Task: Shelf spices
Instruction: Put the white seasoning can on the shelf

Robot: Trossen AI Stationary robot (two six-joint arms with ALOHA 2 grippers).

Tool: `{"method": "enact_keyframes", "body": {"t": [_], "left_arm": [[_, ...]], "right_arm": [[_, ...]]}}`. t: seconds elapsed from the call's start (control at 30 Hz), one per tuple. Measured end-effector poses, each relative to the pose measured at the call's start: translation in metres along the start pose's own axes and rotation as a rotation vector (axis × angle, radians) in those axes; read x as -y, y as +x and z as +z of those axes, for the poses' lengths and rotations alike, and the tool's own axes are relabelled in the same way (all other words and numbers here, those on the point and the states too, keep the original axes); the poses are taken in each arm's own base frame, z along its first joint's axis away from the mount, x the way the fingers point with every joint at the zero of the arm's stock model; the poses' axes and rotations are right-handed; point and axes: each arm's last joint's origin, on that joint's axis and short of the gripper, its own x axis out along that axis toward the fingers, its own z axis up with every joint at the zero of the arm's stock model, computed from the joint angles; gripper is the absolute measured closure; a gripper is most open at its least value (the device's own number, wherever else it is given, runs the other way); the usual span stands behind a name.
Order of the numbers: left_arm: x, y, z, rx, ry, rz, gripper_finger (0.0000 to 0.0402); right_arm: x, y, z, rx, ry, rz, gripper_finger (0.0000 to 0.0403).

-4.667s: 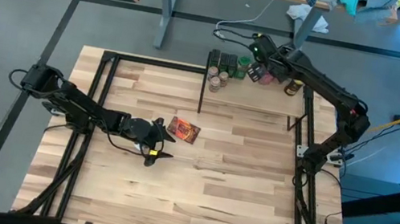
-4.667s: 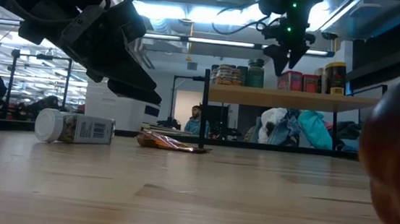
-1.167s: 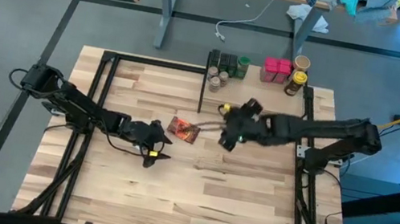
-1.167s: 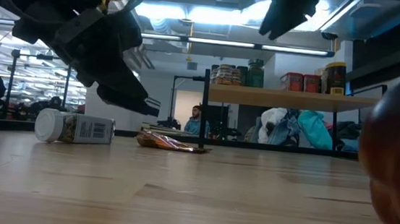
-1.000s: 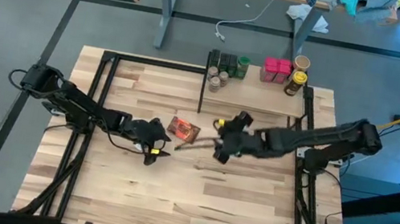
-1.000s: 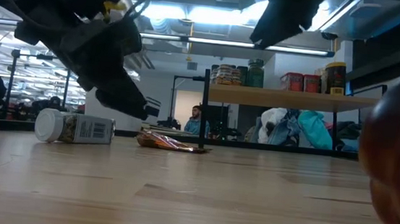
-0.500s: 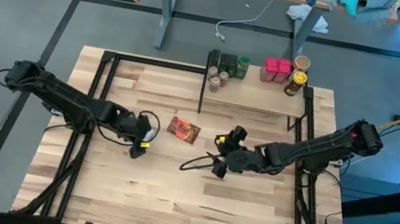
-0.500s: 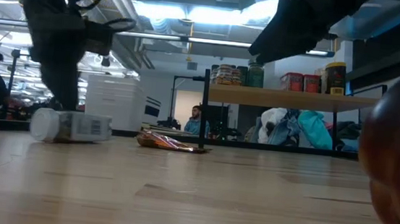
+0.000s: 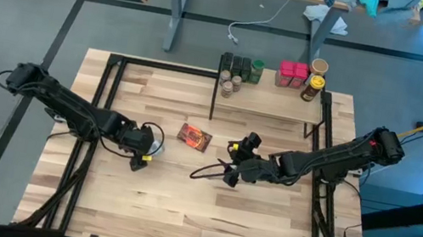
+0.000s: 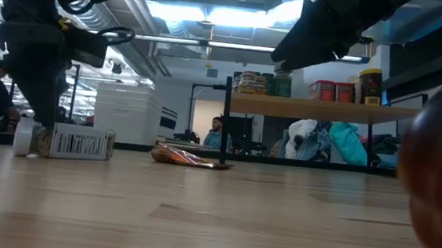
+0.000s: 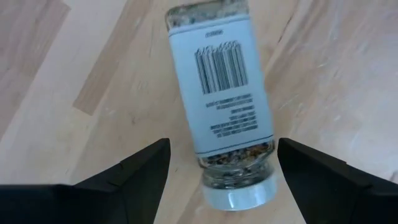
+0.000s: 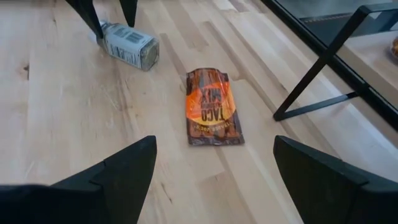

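Left claw (image 11: pixel 221 171), spread, straddles the cap end of a white-capped bottle (image 11: pixel 225 106) lying on the worktop (image 9: pixel 181 199). Right claw (image 12: pixel 214 177), spread, hovers near an orange-red flat packet (image 12: pixel 212 114) lying flat. Beyond, the shelf (image 9: pixel 270 101) carries the remaining jars (image 9: pixel 238 70) at the worktop's far edge.

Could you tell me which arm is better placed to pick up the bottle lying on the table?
The left. Its open claw already straddles the bottle at its white-capped end, one finger on each side. The right claw is open too, but it faces the taco packet, with the bottle farther off beyond it.
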Motion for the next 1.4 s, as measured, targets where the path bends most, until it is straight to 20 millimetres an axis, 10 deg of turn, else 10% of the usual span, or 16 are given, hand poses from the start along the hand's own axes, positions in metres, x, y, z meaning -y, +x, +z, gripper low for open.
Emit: {"method": "enact_keyframes", "body": {"t": [0.57,0.93,1.4], "left_arm": [[-0.007,0.028,-0.024,0.017,0.012,-0.059,0.0115],[-0.007,0.028,-0.024,0.038,0.055,-0.036,0.0209],[0.018,-0.011,0.010,0.073,0.130,-0.103,0.0209]], "right_arm": [[0.000,0.000,0.000,0.002,0.006,0.002,0.0072],[-0.001,0.000,-0.001,-0.023,-0.003,0.044,0.0072],[-0.003,0.000,0.003,0.007,0.026,0.087,0.0072]]}}
